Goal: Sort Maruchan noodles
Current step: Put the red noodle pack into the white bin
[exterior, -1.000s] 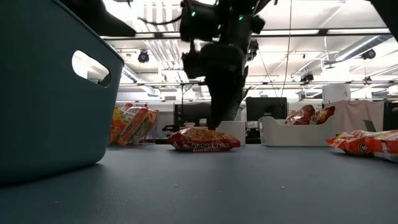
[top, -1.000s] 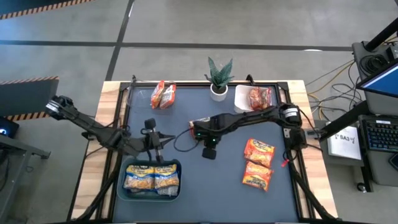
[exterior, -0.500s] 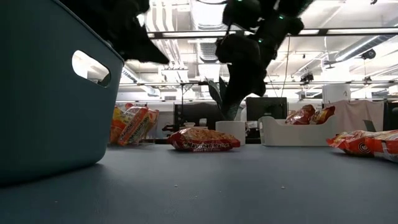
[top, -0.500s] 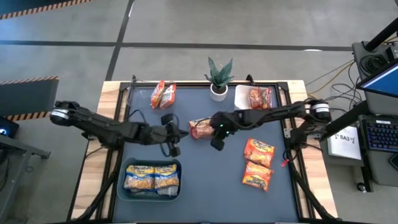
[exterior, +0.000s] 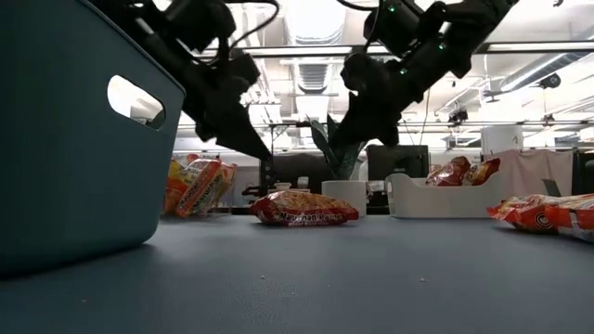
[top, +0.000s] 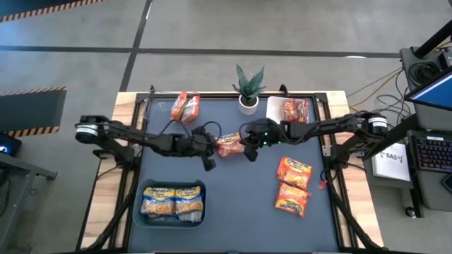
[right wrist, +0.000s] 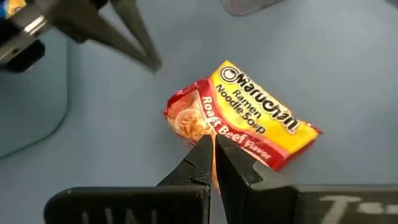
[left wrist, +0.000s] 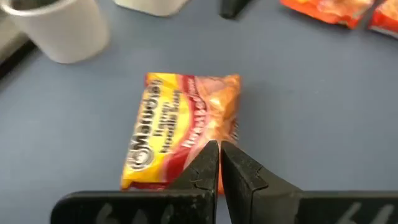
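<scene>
Since a second ago the left arm has swung in over the middle of the desk [top: 233, 212], meeting the right one above one red-and-yellow noodle packet [top: 227, 144]. Going left to right: a blue bin [top: 174, 218] near the front holds two yellow-and-blue packets [top: 173, 201]; two orange packets [top: 185, 107] lie at the back; the left tool [top: 209, 164], fingers shut and empty, hangs just beside the middle packet; the right tool [top: 250, 155], also shut and holding nothing, hovers at its other side. Behind stand a potted plant [top: 248, 86] and a white tray [top: 274, 113] with two red packets [top: 294, 110]. Two orange packets [top: 292, 185] lie at right.
</scene>
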Motion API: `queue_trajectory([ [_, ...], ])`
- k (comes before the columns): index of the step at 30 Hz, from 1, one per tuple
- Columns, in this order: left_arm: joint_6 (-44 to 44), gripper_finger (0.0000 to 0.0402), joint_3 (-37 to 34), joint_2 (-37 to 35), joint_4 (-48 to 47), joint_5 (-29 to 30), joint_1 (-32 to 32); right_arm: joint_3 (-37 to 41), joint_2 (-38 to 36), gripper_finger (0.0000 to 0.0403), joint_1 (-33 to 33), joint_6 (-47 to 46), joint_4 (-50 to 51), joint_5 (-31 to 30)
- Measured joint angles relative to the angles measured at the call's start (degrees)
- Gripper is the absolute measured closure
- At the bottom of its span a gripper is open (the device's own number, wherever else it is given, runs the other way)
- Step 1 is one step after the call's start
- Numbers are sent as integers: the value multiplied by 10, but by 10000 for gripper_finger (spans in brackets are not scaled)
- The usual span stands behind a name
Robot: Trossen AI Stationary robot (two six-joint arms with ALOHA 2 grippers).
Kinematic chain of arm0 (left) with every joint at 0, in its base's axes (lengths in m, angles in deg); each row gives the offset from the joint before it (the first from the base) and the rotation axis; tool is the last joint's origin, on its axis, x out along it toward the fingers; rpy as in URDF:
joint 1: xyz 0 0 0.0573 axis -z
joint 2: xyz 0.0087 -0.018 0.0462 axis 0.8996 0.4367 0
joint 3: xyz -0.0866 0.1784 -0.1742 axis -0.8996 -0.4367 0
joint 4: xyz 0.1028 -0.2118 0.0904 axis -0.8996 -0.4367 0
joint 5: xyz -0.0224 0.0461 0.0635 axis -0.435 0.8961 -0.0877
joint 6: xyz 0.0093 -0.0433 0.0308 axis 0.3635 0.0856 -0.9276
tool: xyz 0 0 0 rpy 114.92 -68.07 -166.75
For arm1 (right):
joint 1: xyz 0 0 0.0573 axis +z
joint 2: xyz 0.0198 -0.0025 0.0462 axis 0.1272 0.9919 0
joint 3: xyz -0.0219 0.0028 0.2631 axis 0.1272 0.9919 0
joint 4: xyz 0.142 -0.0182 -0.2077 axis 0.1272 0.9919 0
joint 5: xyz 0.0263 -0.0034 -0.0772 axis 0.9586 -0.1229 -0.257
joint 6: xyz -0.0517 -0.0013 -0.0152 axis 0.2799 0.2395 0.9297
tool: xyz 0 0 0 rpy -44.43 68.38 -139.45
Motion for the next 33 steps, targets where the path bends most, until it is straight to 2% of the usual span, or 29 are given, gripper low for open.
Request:
queue_trajectory([
  [6, -5, 402, 42, 46, -23, -53, -12, 10, 1, 394, -41, 12, -44, 0],
  [11, -5, 402, 52, 61, -46, -55, -13, 10, -1, 394, -67, -26, -41, 0],
  [21, -13, 402, 35, 52, -42, -51, -26, 9, -4, 387, -69, -148, -30, 9],
  [25, -18, 402, 33, 63, -22, -51, -27, 9, -4, 350, -69, -178, 9, 20],
  [33, -27, 402, 33, 108, 8, -50, -30, 11, -4, 227, -58, -215, 55, 20],
])
